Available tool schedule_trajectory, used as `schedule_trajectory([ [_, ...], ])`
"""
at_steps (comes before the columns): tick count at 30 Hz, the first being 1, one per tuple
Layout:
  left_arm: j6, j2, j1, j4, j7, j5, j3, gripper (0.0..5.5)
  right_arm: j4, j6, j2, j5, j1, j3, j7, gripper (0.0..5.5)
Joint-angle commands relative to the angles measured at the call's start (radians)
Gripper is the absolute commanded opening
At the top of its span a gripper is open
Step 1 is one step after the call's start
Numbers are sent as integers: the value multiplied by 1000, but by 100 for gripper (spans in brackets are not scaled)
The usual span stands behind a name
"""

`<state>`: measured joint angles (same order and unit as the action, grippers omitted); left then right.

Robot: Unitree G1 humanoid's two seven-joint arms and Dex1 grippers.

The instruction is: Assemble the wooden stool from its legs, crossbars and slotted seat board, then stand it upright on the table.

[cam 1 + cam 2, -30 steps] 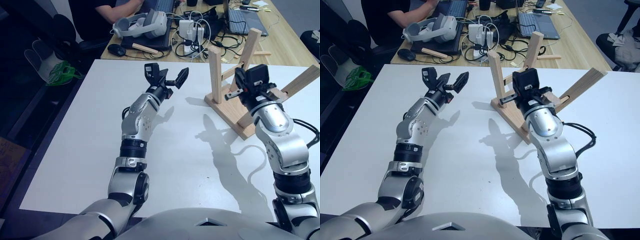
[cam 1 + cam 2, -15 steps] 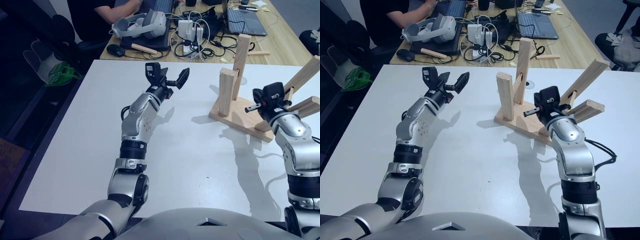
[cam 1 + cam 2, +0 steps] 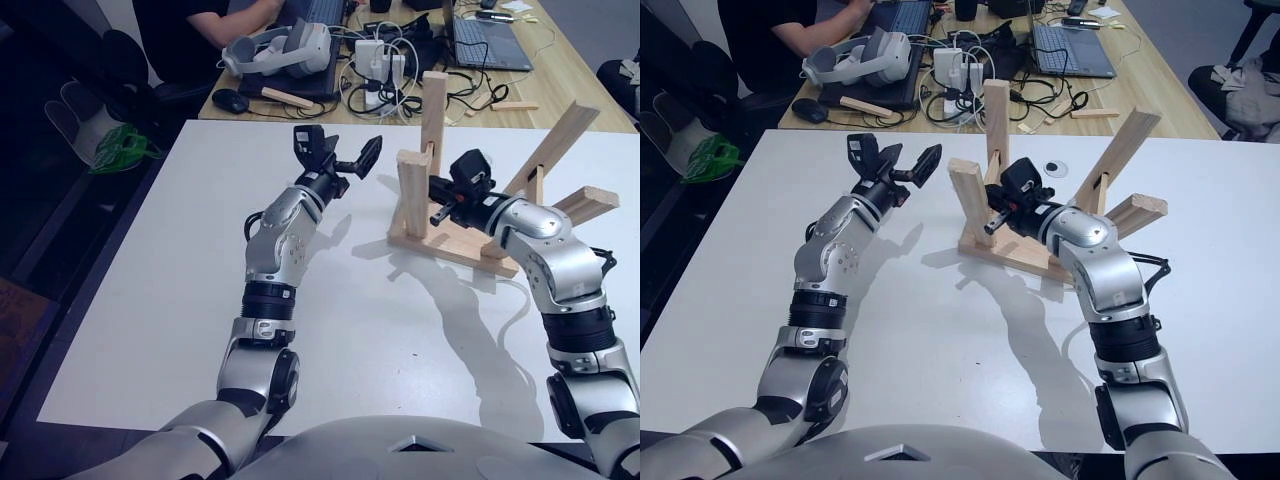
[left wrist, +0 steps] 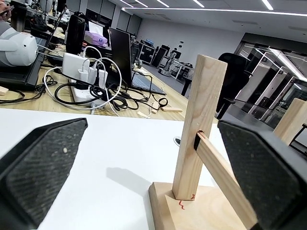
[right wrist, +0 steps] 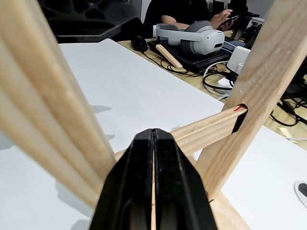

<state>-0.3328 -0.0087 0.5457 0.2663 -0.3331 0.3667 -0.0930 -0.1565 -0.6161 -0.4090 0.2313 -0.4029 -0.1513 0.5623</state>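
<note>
The pale wooden stool (image 3: 412,198) sits upturned on the white table (image 3: 150,300), its square legs splayed upward. The right gripper (image 5: 153,139) is shut, empty, next to a flat crossbar (image 5: 206,127). The left gripper (image 3: 338,152) hovers beside it, grainy black pads (image 4: 43,167) spread.

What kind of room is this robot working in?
Probably an open-plan office or lab: behind the white table stands a desk with laptops, a headset and tangled charger cables, and ceiling strip lights run overhead.
</note>
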Motion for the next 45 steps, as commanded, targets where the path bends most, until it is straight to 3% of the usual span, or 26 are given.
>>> schedule_trajectory([
  [1, 19, -8, 1, -17, 63, -15, -20, 503, -38, -29, 28, 31, -19, -48, 48, 4],
  [7, 132, -26, 11, -47, 352, -101, -118, 503, -116, -48, 39, 69, -12, -38, 62, 4],
  [13, 238, 31, -43, -309, 459, -267, -80, 503, -238, 160, 127, 55, -146, 149, -130, 4],
  [16, 123, 116, -81, -484, 444, -344, -64, 503, -343, 128, 111, 60, -260, 253, -240, 4],
  [20, -199, 181, -186, -626, 375, -343, -22, 503, -325, 82, 16, 41, -342, 436, -347, 4],
  [23, -391, 154, -282, -687, 343, -316, 48, 503, -239, 85, -72, 30, -246, 555, -342, 4],
  [25, -518, 135, -374, -714, 324, -300, 116, 503, -124, 136, -117, 16, -40, 618, -259, 4],
  [28, -616, 95, -485, -690, 338, -305, 193, 503, 127, 297, -151, -33, 252, 608, -117, 4],
  [31, -608, 78, -505, -586, 320, -309, 245, 503, 442, 448, -176, -85, 376, 525, 15, 4],
  [37, -522, 37, -501, -440, 307, -319, 305, 419, 788, 636, -225, -151, 311, 355, 240, 0],
  [45, -551, 19, -528, -491, 273, -298, 337, 287, 965, 633, -202, -97, 197, 287, 437, 0],
])
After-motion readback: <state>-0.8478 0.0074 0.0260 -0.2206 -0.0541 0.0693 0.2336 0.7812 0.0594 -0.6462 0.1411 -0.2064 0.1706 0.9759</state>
